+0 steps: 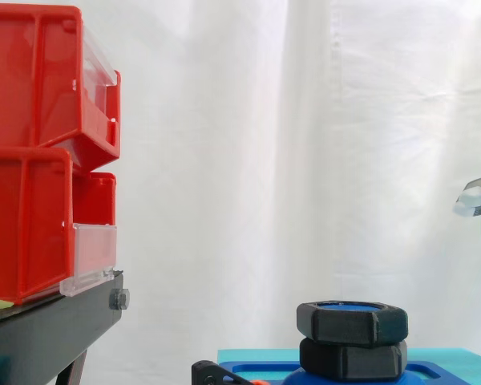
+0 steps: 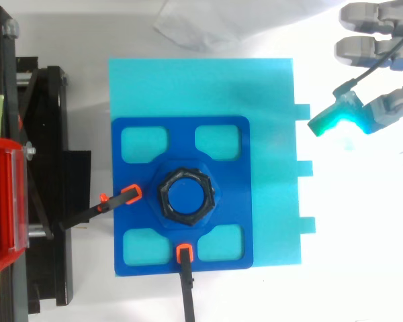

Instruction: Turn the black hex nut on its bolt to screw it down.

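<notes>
Bright, diffuse light in both views. Side view: the white curtain [image 1: 305,120] reads pale, with soft grey shading in its folds. Top view: the counter [image 2: 363,261] at right burns out to white glare. The robot hand [image 2: 393,107], upper right, carries a cyan-glowing pad. The black hex nut [image 2: 185,196] stays dark.

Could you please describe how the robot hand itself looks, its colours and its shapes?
The robot hand has grey finger segments with rounded, blocky ends. In the top view one fingertip pad is thick and glows cyan-green. In the side view a pale whitish pad shows at the right edge.
</notes>
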